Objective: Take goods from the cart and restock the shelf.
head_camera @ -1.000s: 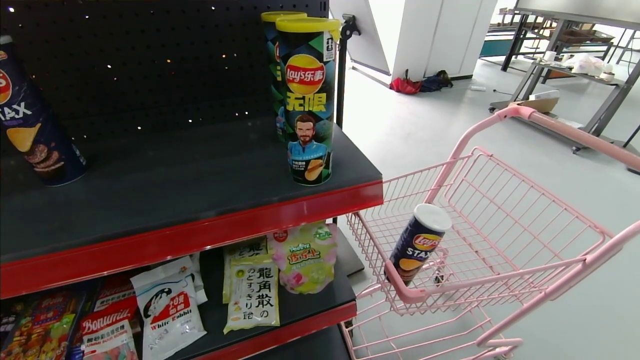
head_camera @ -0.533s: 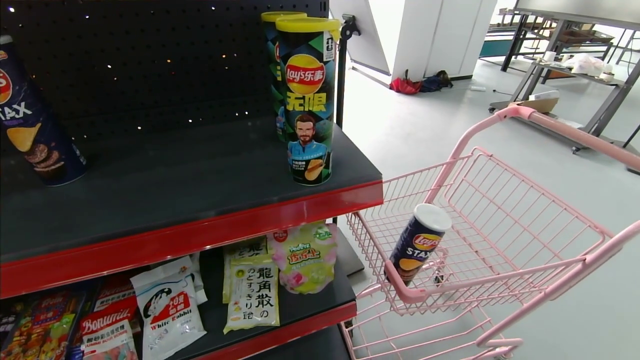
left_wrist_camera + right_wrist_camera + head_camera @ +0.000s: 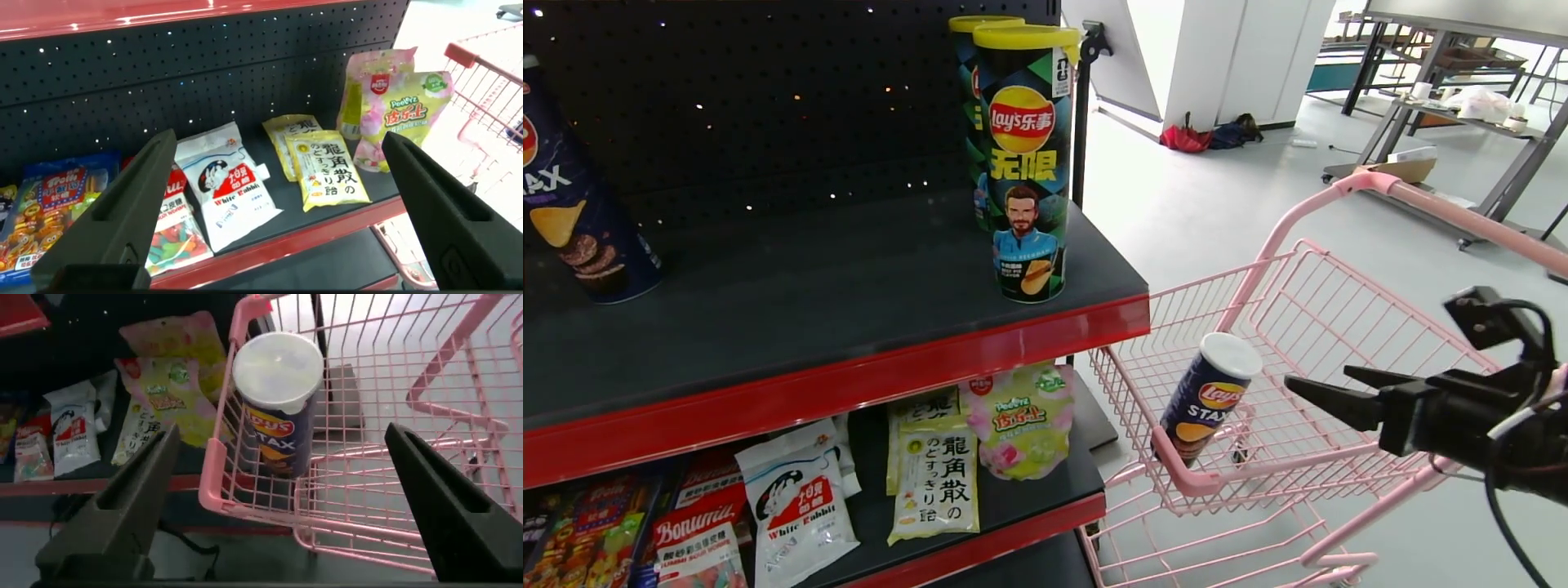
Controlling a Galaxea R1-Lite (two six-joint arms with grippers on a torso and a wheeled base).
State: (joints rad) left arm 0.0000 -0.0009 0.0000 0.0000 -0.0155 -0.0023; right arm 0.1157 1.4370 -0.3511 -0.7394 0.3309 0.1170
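Leaning in the corner of the cart (image 3: 1347, 269) nearest the shelf: one dark blue chip can (image 3: 1207, 398), white lid up, tilted, its base down on the wire floor. The pink rim bar crosses in front of its lower part; wire walls close it in on two sides.

Right gripper (image 3: 1319, 377) hangs over the basket, beside the can and apart from it — fingers spread wide, nothing between them. In the right wrist view the lid sits in the gap between the two fingers, farther off.

Left gripper (image 3: 278, 137) is low, facing the lower shelf level, fingers likewise wide apart and holding nothing.

Upper shelf (image 3: 849, 278), dark board with red front edge:
- two tall yellow-lidded cans (image 3: 1023, 163) upright at the end nearest the cart, one behind the other
- another dark blue can (image 3: 572, 204) at the far left end
- bare board between them

Lower shelf level: flat snack bags — a white bag (image 3: 799, 506), a pale yellow bag (image 3: 935, 482), a pink-and-green pouch (image 3: 1019, 420) at the cart end, more coloured packs further left.
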